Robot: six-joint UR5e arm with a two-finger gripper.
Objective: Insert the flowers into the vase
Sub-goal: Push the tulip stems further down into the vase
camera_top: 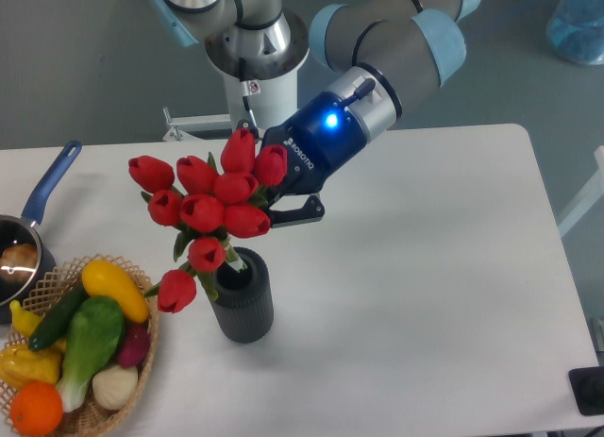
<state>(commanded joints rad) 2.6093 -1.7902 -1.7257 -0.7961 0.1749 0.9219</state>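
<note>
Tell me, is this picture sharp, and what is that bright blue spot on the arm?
Fixed camera view: evenly lit and sharp; soft shadow beside the vase. The blue spot is a glowing light on the gripper body, behind the flowers.
</note>
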